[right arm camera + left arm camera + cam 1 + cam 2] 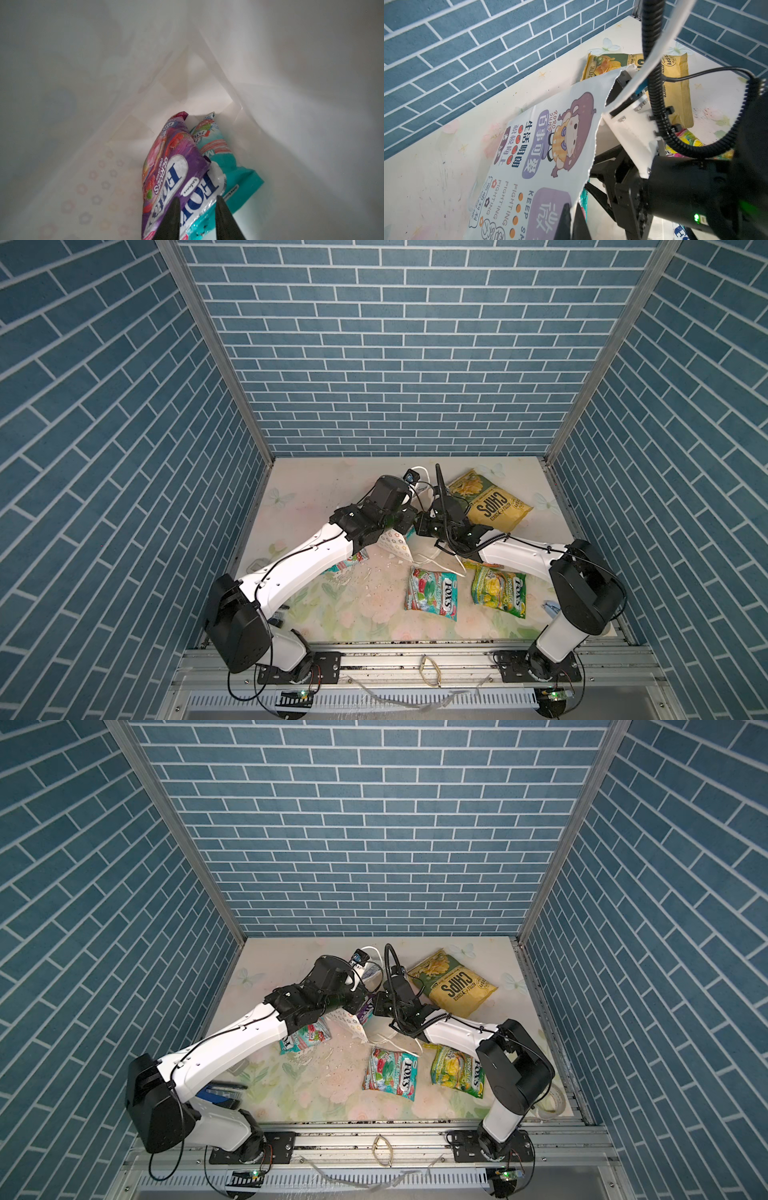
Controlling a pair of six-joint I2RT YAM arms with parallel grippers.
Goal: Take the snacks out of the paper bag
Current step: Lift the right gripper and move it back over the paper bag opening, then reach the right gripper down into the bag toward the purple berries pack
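Note:
The white paper bag (550, 135) lies between the arms, mostly hidden under them in both top views; its flower-patterned side (392, 543) (347, 1021) shows. My left gripper (572, 204) is shut on the bag's torn edge. My right gripper (196, 199) is inside the bag (270, 104), open, its fingers over the ends of a purple pouch (172, 166) and a teal pouch (226, 166). Outside lie the chips bag (490, 499) (453, 984), a teal-red pouch (432, 599), a green-yellow pouch (498, 591) and a teal pouch (305, 1038) partly under the left arm.
Torn paper bits (374, 572) are scattered on the floral table. A small blue clip (550, 608) lies by the right arm's base, a tape roll (550, 1100) near the right edge, a rubber band (430, 670) on the front rail. Blue brick walls enclose three sides.

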